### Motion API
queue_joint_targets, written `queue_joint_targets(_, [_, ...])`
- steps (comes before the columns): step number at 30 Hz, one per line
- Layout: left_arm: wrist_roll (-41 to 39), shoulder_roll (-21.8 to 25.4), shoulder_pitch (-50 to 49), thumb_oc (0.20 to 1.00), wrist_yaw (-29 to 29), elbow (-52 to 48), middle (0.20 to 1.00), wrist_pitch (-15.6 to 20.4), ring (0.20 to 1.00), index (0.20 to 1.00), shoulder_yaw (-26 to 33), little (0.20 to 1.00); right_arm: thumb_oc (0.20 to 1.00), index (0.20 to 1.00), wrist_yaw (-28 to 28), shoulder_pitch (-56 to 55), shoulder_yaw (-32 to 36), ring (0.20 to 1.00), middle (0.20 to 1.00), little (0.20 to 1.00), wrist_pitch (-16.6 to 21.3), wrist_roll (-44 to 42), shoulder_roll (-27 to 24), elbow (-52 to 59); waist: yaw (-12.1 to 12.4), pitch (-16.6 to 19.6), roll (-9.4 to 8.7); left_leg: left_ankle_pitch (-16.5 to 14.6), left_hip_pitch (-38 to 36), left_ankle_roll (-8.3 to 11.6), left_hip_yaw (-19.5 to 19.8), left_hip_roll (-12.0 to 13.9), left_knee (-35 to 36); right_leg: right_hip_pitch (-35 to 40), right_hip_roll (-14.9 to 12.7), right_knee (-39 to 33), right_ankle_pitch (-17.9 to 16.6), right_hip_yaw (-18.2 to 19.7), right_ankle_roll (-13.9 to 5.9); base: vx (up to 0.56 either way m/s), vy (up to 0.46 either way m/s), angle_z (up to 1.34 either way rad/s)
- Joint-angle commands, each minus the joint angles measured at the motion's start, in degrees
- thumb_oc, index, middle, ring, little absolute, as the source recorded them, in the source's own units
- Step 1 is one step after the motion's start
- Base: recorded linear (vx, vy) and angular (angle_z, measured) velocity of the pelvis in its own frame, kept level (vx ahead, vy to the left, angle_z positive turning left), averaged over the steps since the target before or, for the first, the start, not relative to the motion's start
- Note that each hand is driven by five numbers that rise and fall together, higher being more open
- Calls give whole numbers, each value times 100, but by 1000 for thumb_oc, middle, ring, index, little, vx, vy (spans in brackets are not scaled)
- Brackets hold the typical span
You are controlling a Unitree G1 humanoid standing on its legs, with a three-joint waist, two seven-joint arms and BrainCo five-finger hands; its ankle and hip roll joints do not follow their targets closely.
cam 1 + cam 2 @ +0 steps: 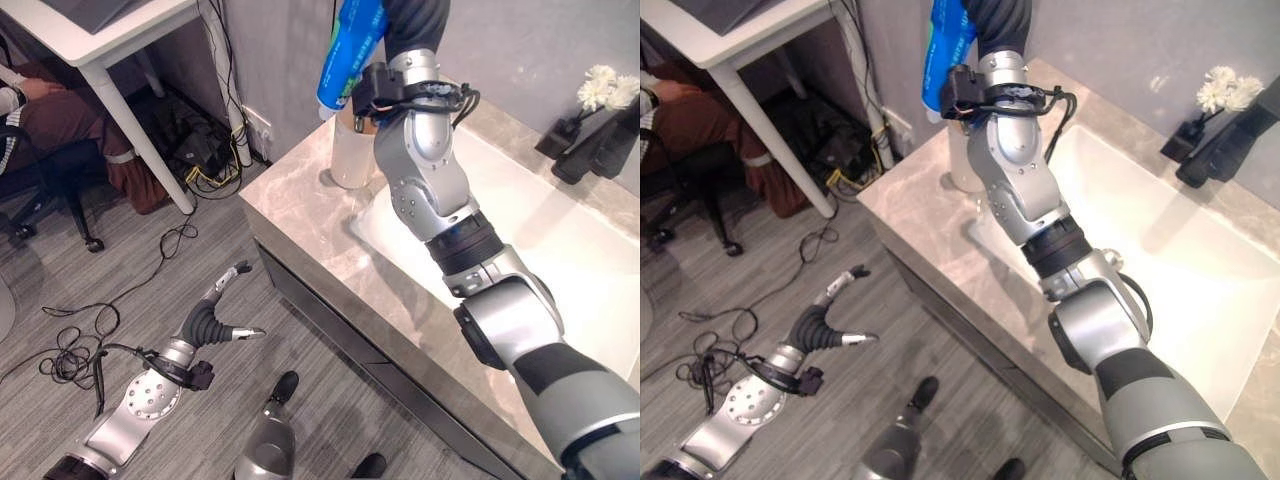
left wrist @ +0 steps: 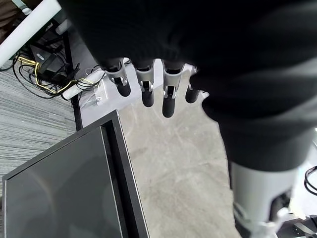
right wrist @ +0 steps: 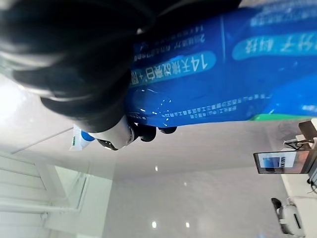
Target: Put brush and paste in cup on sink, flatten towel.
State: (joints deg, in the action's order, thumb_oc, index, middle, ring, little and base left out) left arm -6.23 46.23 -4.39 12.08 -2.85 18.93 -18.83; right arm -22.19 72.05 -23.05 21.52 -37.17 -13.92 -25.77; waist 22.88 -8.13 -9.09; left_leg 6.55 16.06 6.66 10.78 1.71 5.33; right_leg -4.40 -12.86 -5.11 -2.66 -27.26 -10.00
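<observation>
My right hand (image 1: 413, 22) is raised above the sink counter's far left corner, shut on a blue toothpaste tube (image 1: 350, 48). In the right wrist view its fingers (image 3: 144, 132) curl round the tube (image 3: 223, 74). The tube hangs tilted, with its lower end just above a pale cup (image 1: 348, 158) that stands upright on the marble counter (image 1: 310, 225), partly behind my right forearm. Low at the left, my left hand (image 1: 213, 322) hangs over the floor in front of the counter. Its fingers (image 2: 168, 96) are straight and hold nothing.
A white basin (image 1: 600, 265) lies to the right of the cup. A dark vase with white flowers (image 1: 603, 92) stands at the counter's back right. A white table (image 1: 120, 45) and a seated person (image 1: 45, 110) are at the far left, with cables (image 1: 75, 345) on the floor.
</observation>
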Motion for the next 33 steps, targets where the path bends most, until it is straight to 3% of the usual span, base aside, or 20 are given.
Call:
queue_joint_targets(1, [-28, 307, 10, 1000, -6, -101, 1000, 357, 1000, 1000, 18, 1000, 200, 200, -50, 935, -149, 200, 200, 200, 322, 365, -433, 175, 125, 24, -210, -303, -212, -333, 104, -315, -33, 233, -437, 11, -614, 456, -289, 0, 0, 0])
queue_joint_targets(20, [-150, 352, -157, 1000, -55, -656, 1000, 399, 1000, 1000, 338, 1000, 200, 200, -345, 1199, -19, 200, 200, 200, 447, 768, -863, 342, 67, 37, -267, -335, -168, -355, 63, -339, -33, 132, -450, 11, -649, 579, -304, 0, 0, 0])
queue_joint_targets(33, [-106, 327, -225, 1000, -98, -862, 1000, 374, 1000, 1000, 411, 1000, 200, 200, -226, 841, -198, 200, 200, 200, 232, 1028, -994, 67, 43, -26, -241, -337, -163, -377, 38, -341, -33, 117, -462, 11, -703, 620, -310, 0, 0, -1])
